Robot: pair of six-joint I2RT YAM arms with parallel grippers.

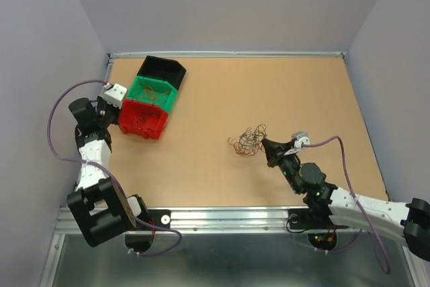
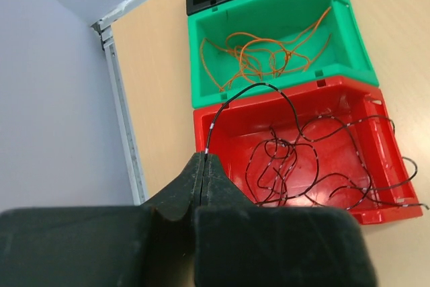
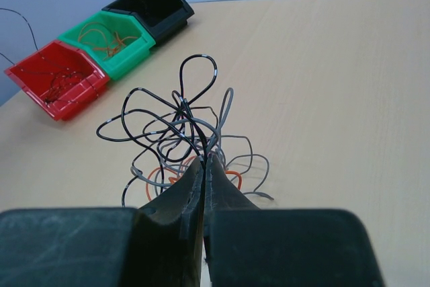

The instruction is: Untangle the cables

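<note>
The tangle of cables (image 1: pixel 247 140) lay in the middle of the bench (image 1: pixel 269 85). My right tool (image 3: pixel 203 160) was pinched shut on its strands. My left tool (image 2: pixel 203 159) pinched one black cable (image 2: pixel 288 103) that hung into the red bin (image 2: pixel 396 166).

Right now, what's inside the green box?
Loose orange wires lie curled on the floor of the green box. No other color shows in there. Its near wall hides a strip of the floor.

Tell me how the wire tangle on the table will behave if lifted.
Probably floppy yet springy: the tangle holds open loops standing up. Likely very light, being thin strands. Its interlocked loops suggest it would rise as one clump.
</note>
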